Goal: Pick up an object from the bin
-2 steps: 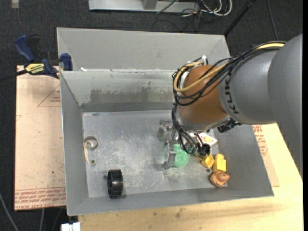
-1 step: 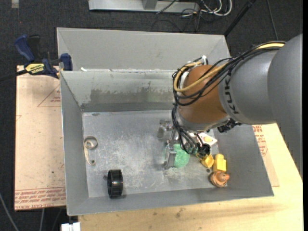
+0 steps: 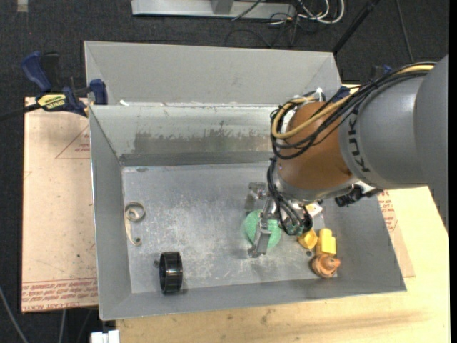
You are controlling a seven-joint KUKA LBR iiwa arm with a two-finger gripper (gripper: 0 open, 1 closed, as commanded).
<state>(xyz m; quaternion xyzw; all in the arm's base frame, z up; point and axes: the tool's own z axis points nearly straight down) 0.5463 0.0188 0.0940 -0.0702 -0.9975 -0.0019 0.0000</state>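
My gripper (image 3: 258, 243) reaches down to the bin floor right of centre, its metal fingers standing over a flat green piece (image 3: 250, 226) that lies under and between them. Whether the fingers press on the green piece I cannot tell. Just to the right lie a yellow block (image 3: 325, 241) with a smaller yellow bit (image 3: 308, 239) beside it, and an orange-brown lump (image 3: 325, 266) near the front wall.
A black ribbed wheel (image 3: 170, 271) rests at the front left of the bin. A small metal ring with a stem (image 3: 133, 214) lies by the left wall. The arm with its orange cover and cables hangs over the bin's right half.
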